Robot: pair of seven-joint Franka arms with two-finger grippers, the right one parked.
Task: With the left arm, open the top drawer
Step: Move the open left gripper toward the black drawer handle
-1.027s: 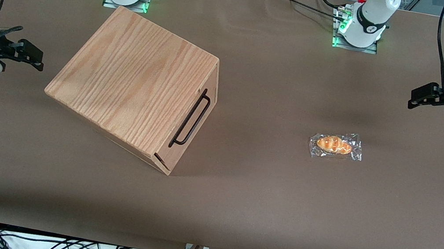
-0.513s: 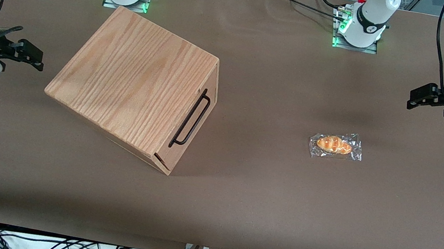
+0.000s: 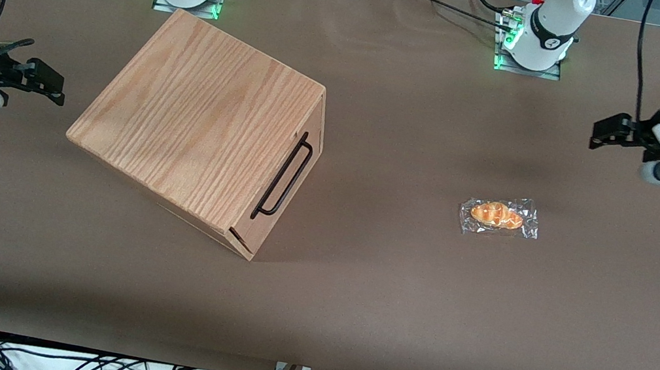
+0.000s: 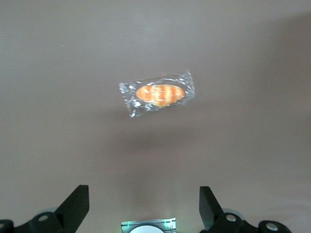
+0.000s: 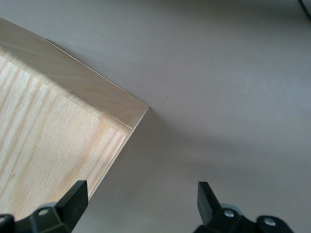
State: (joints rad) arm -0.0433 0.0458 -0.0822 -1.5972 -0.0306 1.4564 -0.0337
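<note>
Released and gripping nothing, my left arm's gripper (image 3: 596,132) hangs above the table (image 3: 361,322) at the working arm's end, fingers (image 4: 75,206) spread wide in the wrist view. Nearer the front camera than it, I see a bread roll sealed in a clear wrapper (image 3: 499,216), lying flat. Well apart, toward the parked arm's end, sits the oak cabinet (image 3: 201,118), its top drawer (image 3: 296,170) shut, black bar handle (image 3: 283,175) untouched.
</note>
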